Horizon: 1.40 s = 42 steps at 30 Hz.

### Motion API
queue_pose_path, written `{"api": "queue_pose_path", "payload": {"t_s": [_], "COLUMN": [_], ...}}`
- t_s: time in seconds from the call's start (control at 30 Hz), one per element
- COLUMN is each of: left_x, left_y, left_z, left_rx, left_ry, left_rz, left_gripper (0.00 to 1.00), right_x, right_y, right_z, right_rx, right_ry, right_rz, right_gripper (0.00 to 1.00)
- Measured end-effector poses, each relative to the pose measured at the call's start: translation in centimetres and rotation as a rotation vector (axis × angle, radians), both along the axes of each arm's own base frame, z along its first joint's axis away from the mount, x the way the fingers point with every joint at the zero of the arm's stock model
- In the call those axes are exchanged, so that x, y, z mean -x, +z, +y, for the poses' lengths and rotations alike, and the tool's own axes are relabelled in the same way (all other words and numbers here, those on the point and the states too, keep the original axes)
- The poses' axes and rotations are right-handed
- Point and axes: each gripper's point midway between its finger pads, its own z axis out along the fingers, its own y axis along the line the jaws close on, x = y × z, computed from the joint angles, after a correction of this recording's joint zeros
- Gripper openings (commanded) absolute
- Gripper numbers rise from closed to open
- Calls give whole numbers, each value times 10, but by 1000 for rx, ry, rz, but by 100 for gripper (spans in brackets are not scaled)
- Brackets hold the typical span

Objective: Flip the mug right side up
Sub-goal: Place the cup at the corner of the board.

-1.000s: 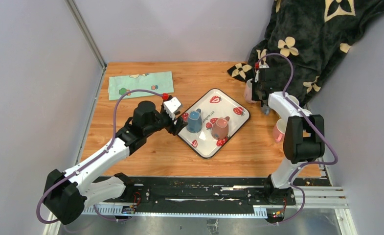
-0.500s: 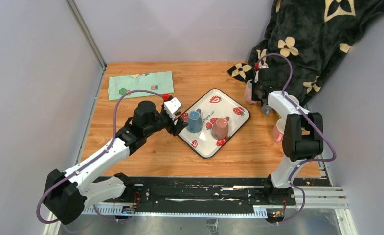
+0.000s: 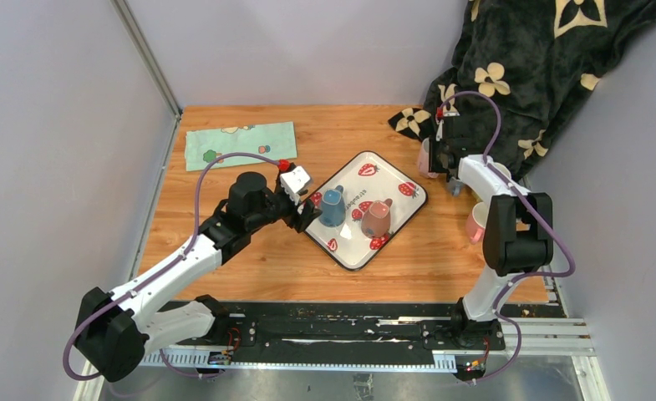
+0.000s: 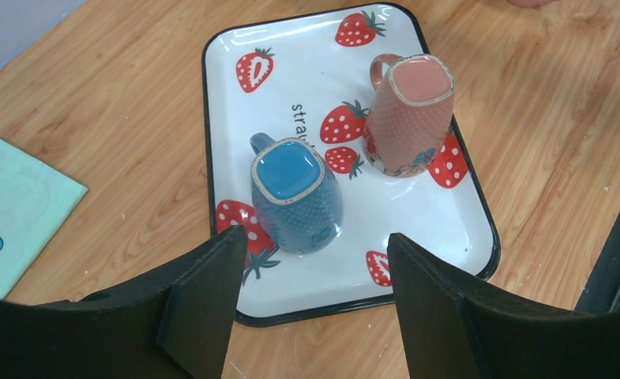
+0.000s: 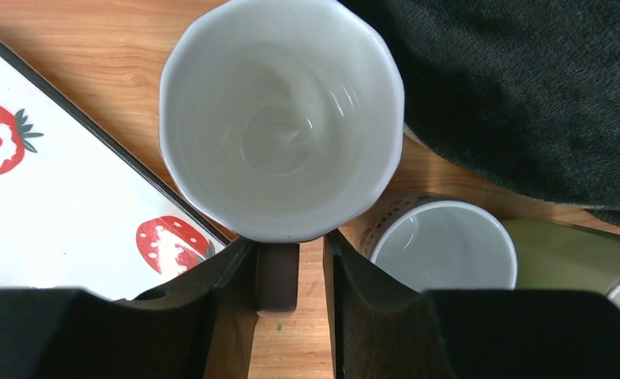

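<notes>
Blue and finely dotted, the mug [image 4: 294,197] stands base-up on the strawberry-printed tray [image 4: 227,103], its squared-off base facing my left wrist camera and its rim down on the glossy white enamel. It lies straight ahead of my left gripper [image 4: 314,245], just beyond the fingertips and centred in the gap, long axis upright, with its small loop handle on the side away from me. That gripper is spread wide and holds nothing, and the gap looks broad enough to take the body. My left arm is plainly the nearer one, so I judge this mug to be its job. A salmon-pink mug [image 4: 409,118] of the same tapered, squarish shape sits inverted beside it, apart from it, on the same tray. My right gripper [image 5: 287,241] is well away at the tray's far corner, its fingers straddling the brown handle [image 5: 277,276] of a pale faceted mug [image 5: 283,118] that stands mouth-up on the wooden table [image 5: 77,31]. A sliver of wood shows between handle and one finger, so I read that grip as let go. Soft black cloth [image 5: 527,79] crowds that mug from the side.
</notes>
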Motion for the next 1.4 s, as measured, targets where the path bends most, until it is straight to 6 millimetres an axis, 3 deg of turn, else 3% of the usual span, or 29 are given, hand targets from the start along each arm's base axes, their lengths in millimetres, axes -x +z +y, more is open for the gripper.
{"api": "queue_pose_path", "payload": {"t_s": [0.27,0.53,0.93,1.2,1.4], "left_x": [0,-2,-15,-36,-58], "left_y": [-1,-3,4,36,46], "left_z": [0,1,9,9,1], "left_rx": [-1,1,34,105,102], "left_ry": [2,19,141,261,338], "left_rz": [6,14,50,86,172], "left_gripper": [75,76,80,80,76], "right_x": [3,11,51,79,98], "right_y": [22,71,112,118,110], "right_z": [-1,1,15,33,44], "right_rx": [-4,-37,-153,-255,-316], "right_ry": [0,-11,12,69,100], "right_rz": [-41,-151,-246,-245,-220], "right_gripper": [40,40,40,39,39]}}
